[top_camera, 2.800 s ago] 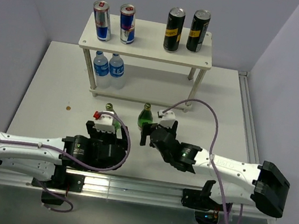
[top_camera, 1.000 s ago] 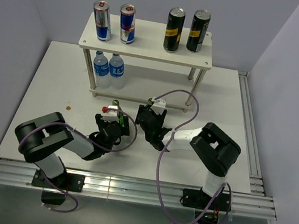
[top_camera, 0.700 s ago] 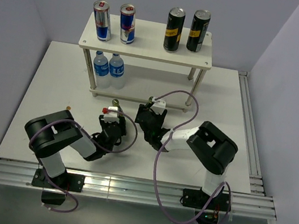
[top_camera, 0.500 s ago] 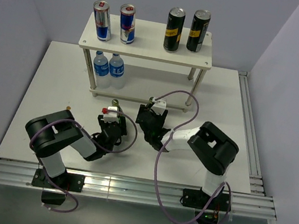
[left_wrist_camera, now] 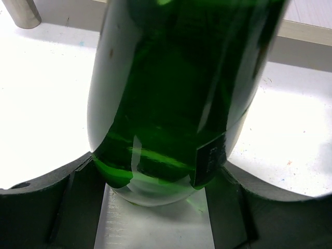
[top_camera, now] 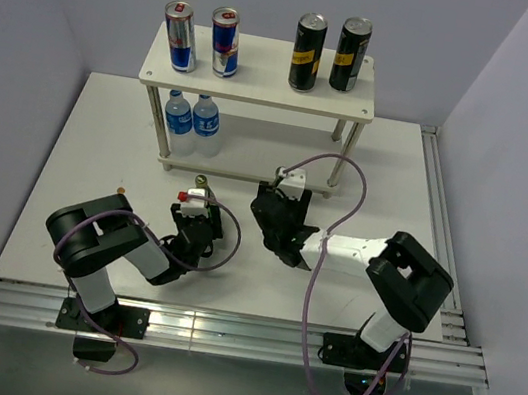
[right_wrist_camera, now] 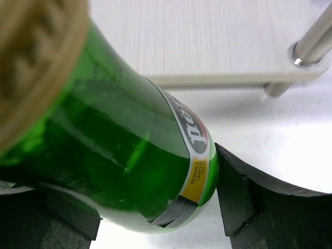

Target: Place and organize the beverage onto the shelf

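Green glass filled both wrist views. The left gripper (top_camera: pixel 197 212) clamped one green glass bottle (left_wrist_camera: pixel 171 93), long axis up the frame, base lowest; the right gripper (top_camera: pixel 278 205) clamped the other green bottle (right_wrist_camera: pixel 104 155), cap at upper left. Just above them ran the beige two-tier wooden shelf (top_camera: pixel 262 86), lower board (top_camera: pixel 265 162) bare right of two clear water bottles (top_camera: pixel 191 123).

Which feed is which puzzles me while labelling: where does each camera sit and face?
Top external: above and behind, looking down on the table, shelf, left arm and right arm.
Left wrist: on the left arm, facing a green bottle between its dark fingers.
Right wrist: likewise, a second green bottle between its fingers, shelf behind.
Shared: top and right wrist both show the shelf.
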